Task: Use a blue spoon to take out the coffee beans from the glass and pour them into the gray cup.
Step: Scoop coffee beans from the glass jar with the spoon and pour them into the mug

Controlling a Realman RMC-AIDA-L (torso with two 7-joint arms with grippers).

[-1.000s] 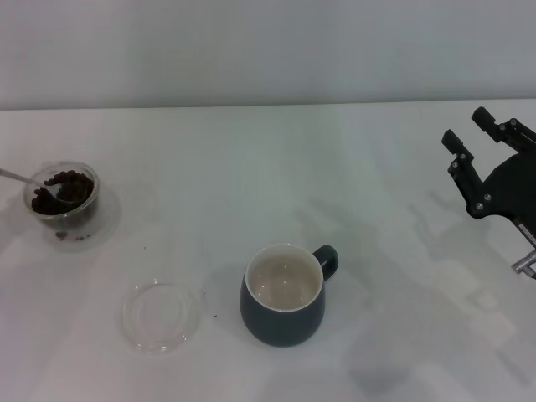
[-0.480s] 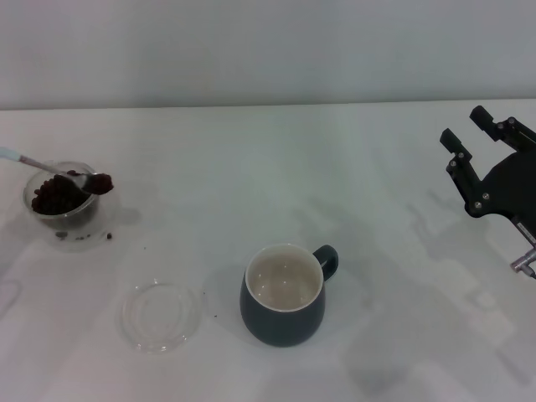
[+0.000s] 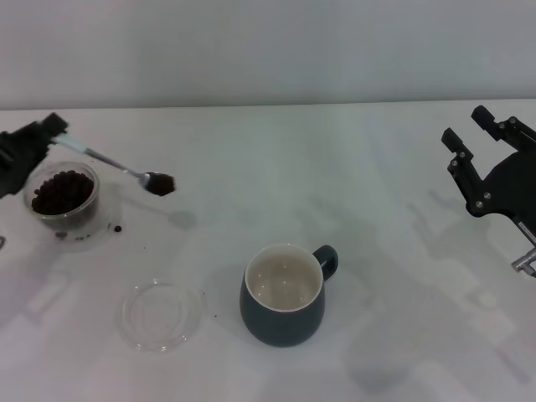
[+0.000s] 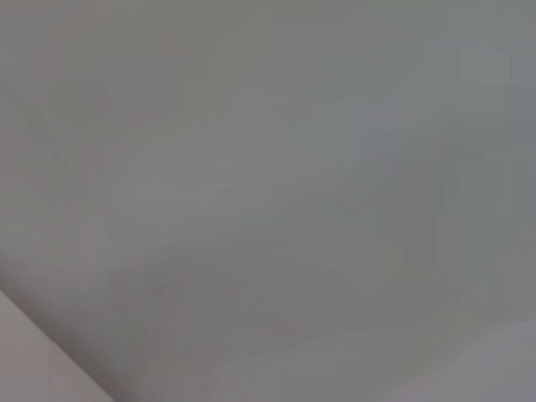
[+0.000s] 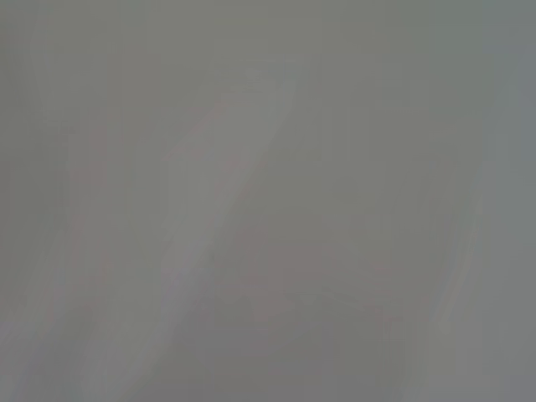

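My left gripper [image 3: 48, 131] is at the far left, above the glass [image 3: 63, 195], and is shut on the pale handle of the blue spoon [image 3: 117, 167]. The spoon's bowl carries coffee beans [image 3: 162, 184] and hangs above the table to the right of the glass. More coffee beans [image 3: 60, 190] fill the glass. The gray cup [image 3: 284, 293] stands in the front middle, cream inside, with no beans showing in it, handle to the right. My right gripper [image 3: 469, 132] is open and parked at the right edge. Both wrist views show only a grey blur.
A flat clear glass saucer [image 3: 161, 314] lies left of the cup. A stray bean [image 3: 117, 228] and some crumbs lie on the white table [image 3: 385, 209] beside the glass.
The left gripper has come into view and lifted the spoon with beans out of the glass, moving it right toward the cup. A bean has dropped by the glass. The right arm has not moved.
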